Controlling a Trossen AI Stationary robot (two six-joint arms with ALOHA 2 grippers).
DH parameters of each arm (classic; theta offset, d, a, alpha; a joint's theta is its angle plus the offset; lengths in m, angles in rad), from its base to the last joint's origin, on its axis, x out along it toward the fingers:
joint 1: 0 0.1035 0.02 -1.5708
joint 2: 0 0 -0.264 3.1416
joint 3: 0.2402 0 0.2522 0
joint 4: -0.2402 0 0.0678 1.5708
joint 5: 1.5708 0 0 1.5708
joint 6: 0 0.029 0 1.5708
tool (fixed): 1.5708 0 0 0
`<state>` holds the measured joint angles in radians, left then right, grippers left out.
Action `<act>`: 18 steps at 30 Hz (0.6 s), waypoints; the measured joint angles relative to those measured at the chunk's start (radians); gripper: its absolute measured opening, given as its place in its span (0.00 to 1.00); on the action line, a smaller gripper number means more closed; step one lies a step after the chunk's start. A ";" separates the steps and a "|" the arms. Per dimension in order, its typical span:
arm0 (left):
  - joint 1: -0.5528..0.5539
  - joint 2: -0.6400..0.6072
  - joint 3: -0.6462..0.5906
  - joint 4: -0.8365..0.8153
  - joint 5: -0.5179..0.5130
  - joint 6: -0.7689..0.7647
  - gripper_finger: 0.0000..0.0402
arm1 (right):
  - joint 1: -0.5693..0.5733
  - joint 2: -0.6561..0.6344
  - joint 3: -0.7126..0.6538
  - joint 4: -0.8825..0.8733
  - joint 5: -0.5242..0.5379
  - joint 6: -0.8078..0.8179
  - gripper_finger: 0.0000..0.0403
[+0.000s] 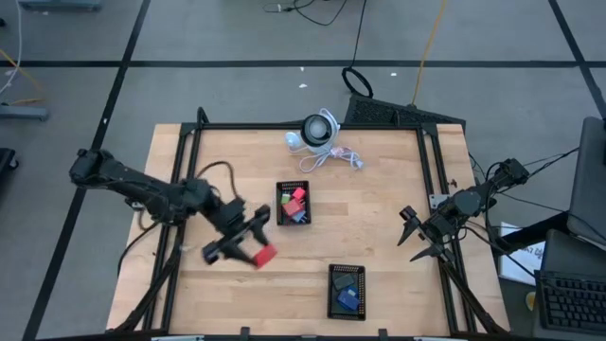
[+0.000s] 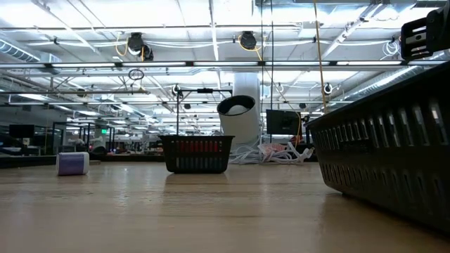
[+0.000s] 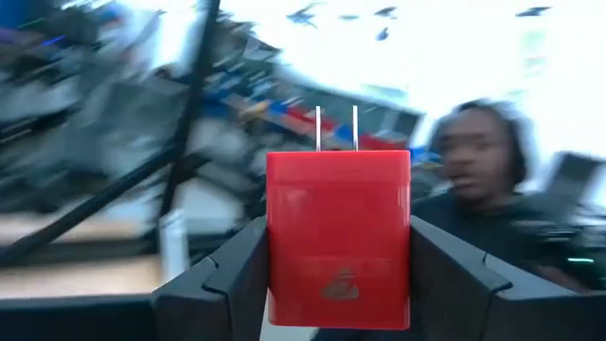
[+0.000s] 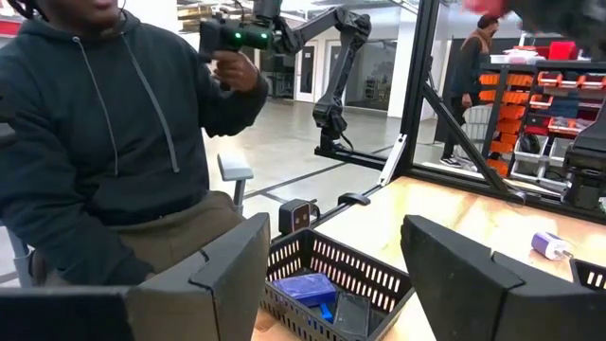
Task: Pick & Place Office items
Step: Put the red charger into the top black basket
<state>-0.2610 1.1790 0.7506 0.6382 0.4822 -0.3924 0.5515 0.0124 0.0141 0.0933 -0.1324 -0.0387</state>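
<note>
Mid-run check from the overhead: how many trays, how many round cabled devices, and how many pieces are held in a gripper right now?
Black mesh rectangular trays: 2
White round device with coiled cable: 1
Red blocky plug piece, held in the left gripper: 1
Total: 4

Two black trays: far tray [image 1: 293,204] at table centre, near tray [image 1: 347,289] toward right.
Red blocky pieces: one in left gripper [image 1: 248,248], at least one in far tray.
Blue pieces: some in both trays, exact count unclear.
One white round device [image 1: 318,130], far edge.
Two arms.
</note>
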 joint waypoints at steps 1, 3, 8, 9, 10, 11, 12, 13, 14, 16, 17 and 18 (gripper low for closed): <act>-0.023 0.000 0.000 0.038 0.009 -0.003 0.51 | 0.000 0.000 0.000 0.000 0.000 0.000 0.57; -0.066 -0.002 0.000 0.090 0.011 0.013 0.52 | 0.000 0.000 0.000 0.000 0.000 0.000 0.57; -0.147 -0.001 0.000 0.132 -0.030 0.110 0.52 | 0.000 0.000 0.000 0.000 0.000 0.000 0.57; -0.157 -0.001 0.000 0.133 -0.041 0.133 0.52 | 0.000 0.000 0.000 0.000 0.000 0.000 0.56; -0.165 -0.001 0.000 0.129 -0.046 0.150 0.52 | 0.000 0.000 0.000 0.000 0.000 0.000 0.56; -0.172 -0.001 0.000 0.121 -0.049 0.157 0.52 | 0.000 0.000 0.000 0.000 0.000 0.000 0.56; -0.176 0.000 0.000 0.118 -0.051 0.159 0.52 | 0.000 0.000 0.000 0.000 0.000 0.000 0.56; -0.181 0.000 0.000 0.114 -0.054 0.159 0.52 | 0.000 0.000 0.000 0.000 0.000 0.000 0.57; -0.182 0.000 0.000 0.109 -0.055 0.159 0.52 | 0.000 0.000 0.000 0.000 0.000 0.000 0.57; -0.182 -0.001 0.000 0.090 -0.059 0.157 0.52 | 0.000 0.000 0.000 0.000 0.000 0.000 0.57; -0.182 -0.001 0.000 0.079 -0.064 0.157 0.53 | 0.000 0.000 0.000 0.000 0.000 0.000 0.57; -0.182 0.000 0.000 0.070 -0.066 0.160 0.53 | 0.000 0.000 0.000 0.000 0.000 0.000 0.58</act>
<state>-0.4431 1.1786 0.7509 0.7080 0.4167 -0.2329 0.5518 0.0120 0.0143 0.0937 -0.1326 -0.0387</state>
